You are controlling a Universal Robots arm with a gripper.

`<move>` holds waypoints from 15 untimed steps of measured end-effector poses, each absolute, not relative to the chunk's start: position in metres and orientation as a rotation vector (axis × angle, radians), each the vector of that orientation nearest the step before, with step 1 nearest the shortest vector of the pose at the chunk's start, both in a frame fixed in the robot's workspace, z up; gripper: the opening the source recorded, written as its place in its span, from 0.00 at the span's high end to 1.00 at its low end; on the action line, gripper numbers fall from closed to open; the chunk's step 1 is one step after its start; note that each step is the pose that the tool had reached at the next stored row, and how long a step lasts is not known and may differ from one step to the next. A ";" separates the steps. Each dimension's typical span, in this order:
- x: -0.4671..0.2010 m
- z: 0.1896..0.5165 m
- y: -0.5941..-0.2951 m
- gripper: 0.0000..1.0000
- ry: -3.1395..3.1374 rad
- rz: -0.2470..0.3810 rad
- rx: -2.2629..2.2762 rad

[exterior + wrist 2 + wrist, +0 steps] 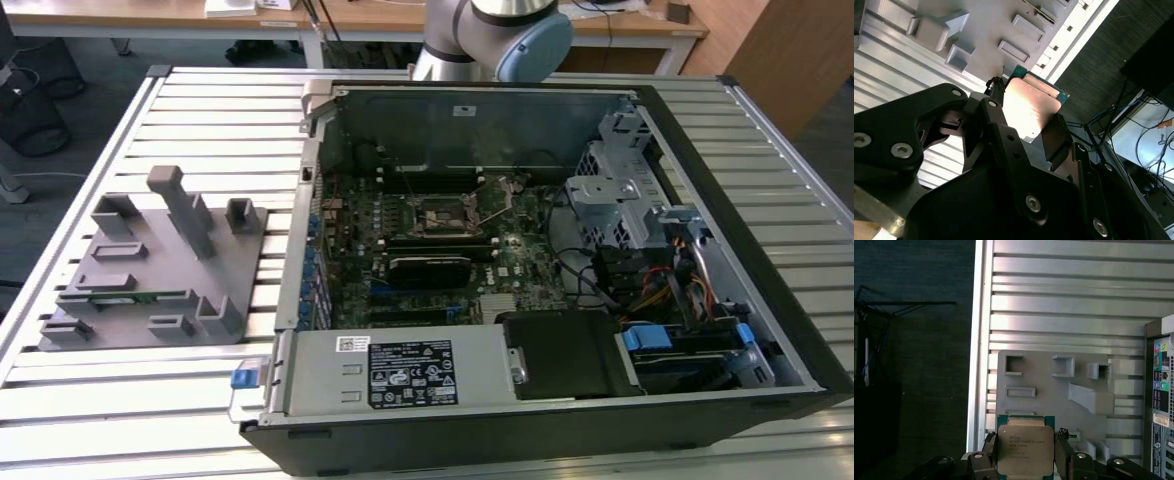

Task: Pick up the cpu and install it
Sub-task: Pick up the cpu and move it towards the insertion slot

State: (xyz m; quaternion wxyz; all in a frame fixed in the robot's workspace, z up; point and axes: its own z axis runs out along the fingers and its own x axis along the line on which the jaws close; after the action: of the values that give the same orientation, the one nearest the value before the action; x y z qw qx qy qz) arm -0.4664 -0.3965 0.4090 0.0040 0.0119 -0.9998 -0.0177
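The cpu point(1025, 450) is a square chip with a shiny metal top and a thin green rim. My gripper point(1025, 440) is shut on it, one dark finger against each of two opposite edges. In the second wrist view the cpu point(1029, 107) catches the light between the black fingers point(996, 107) of the gripper point(1029, 117). It hangs well above the grey holder block point(1054, 390) on the slatted table. In the exterior view the open computer case shows the motherboard's dark square socket point(438, 212), with its lever standing beside it.
The grey holder block point(147, 265) with posts and pockets lies on the exterior view's left, a green memory stick point(120, 295) in one slot. The computer case point(561, 250) holds a drive cage, cables and a power supply. The case's rear panel point(1161, 390) borders the block. The table edge point(981, 365) drops to the dark floor.
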 end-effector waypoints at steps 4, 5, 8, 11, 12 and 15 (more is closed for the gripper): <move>-0.466 0.414 -0.396 0.46 -3.133 -0.055 0.037; -0.466 0.415 -0.396 0.46 -3.133 -0.055 0.037; -0.466 0.419 -0.396 0.46 -3.133 -0.055 0.037; -0.466 0.424 -0.396 0.46 -3.134 -0.055 0.037; -0.466 0.426 -0.396 0.46 -3.134 -0.055 0.037; -0.466 0.430 -0.396 0.46 -3.134 -0.054 0.037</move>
State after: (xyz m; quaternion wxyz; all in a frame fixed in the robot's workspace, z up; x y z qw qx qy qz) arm -0.4664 -0.3957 0.4301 0.0034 0.0119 -0.9998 -0.0172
